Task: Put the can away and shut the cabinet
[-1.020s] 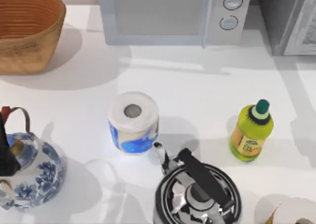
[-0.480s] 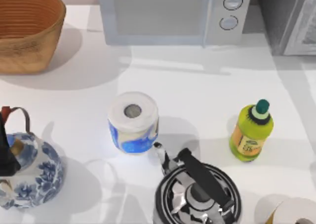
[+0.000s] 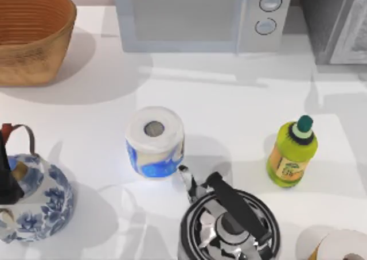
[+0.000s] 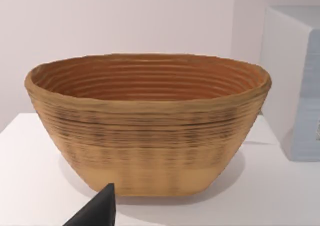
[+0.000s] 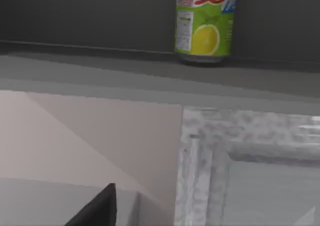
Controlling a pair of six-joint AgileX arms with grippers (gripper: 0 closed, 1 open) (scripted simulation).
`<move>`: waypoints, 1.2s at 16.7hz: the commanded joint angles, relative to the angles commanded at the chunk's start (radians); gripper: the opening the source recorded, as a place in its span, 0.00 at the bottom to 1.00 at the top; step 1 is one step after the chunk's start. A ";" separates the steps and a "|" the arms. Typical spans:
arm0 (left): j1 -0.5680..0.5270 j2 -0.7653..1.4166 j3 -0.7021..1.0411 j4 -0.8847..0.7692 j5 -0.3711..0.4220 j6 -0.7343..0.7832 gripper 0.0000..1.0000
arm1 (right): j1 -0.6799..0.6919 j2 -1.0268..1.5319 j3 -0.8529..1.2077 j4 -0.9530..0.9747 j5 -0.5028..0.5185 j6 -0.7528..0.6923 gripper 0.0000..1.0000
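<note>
a: where's the can (image 5: 204, 22)?
b: upright on a shelf inside the dark cabinet (image 5: 100, 16), whose pale door (image 5: 250, 166) hangs open.
a: right end effector?
b: facing the cabinet; spread of its fingers, cannot tell.

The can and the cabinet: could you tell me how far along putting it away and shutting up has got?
Done: the can stands upright on a dark shelf inside the cabinet, seen by the right wrist view. In hand: nothing visibly gripped. Left: shutting the pale framed door, which appears open below the shelf.
</note>
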 joint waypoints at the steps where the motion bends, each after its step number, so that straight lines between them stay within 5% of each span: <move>1: 0.000 0.000 0.000 0.000 0.000 0.000 1.00 | -0.005 -0.094 -0.142 0.028 -0.003 0.001 1.00; 10: 0.000 0.000 0.000 0.000 0.000 0.000 1.00 | -0.048 -0.718 -0.993 0.184 0.015 0.031 1.00; 20: 0.000 0.000 0.000 0.000 0.000 0.000 1.00 | -0.054 -0.797 -1.106 0.200 0.025 0.040 1.00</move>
